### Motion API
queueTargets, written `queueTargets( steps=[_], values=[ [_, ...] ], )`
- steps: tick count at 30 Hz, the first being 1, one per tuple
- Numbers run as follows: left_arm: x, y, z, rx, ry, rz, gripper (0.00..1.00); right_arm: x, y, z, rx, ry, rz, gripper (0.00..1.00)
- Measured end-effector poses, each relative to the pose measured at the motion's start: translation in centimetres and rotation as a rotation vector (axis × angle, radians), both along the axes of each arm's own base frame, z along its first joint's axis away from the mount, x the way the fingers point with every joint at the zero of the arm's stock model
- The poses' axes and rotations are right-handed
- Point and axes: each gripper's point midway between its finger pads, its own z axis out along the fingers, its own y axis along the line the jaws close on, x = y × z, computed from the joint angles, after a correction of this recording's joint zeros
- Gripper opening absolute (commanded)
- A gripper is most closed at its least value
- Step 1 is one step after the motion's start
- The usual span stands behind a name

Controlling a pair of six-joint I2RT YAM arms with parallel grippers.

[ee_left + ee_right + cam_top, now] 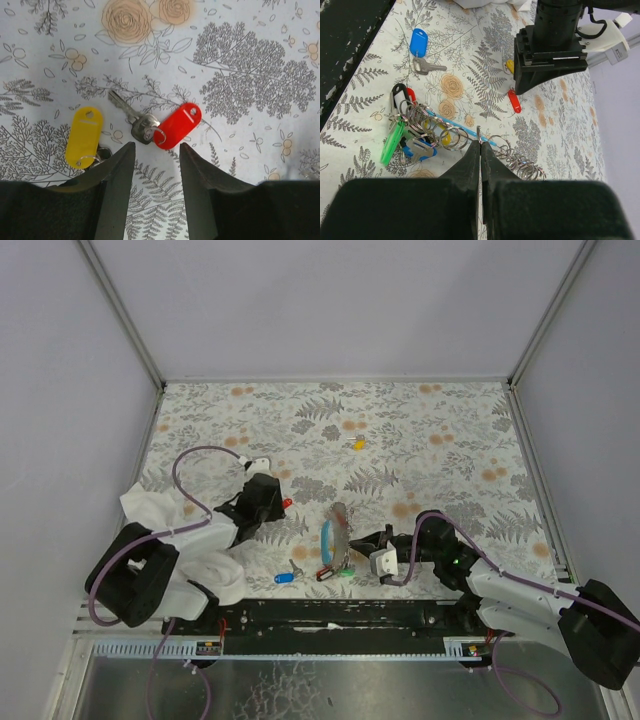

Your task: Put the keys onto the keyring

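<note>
My left gripper (268, 503) is open and hovers low over the table. A red-headed key (177, 125) lies just ahead of its fingertips, and a yellow-headed key (85, 136) lies to the left of them. My right gripper (481, 145) is shut on a thin metal ring of the keyring (427, 131), whose coil of rings (520, 162) and light-blue piece trail to both sides. Green, blue, red and yellow key heads hang in its cluster. A loose blue key (419, 42) lies apart near the front edge (285, 577). Another yellow key (358, 443) lies farther back.
A white cloth (170, 515) is bunched under the left arm at the left. The table's front edge with a dark rail (340, 610) runs close in front of the keyring. Grey walls enclose the floral table top (450, 440).
</note>
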Motion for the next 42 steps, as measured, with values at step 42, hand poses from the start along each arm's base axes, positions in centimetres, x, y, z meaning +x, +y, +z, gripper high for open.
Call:
queueTargets(
  steps=[42],
  values=[
    [0.2,1.1,-1.0,0.131,0.07,0.135,0.0,-1.1,0.2,1.5,0.05,0.014,0.042,0.0]
  ],
)
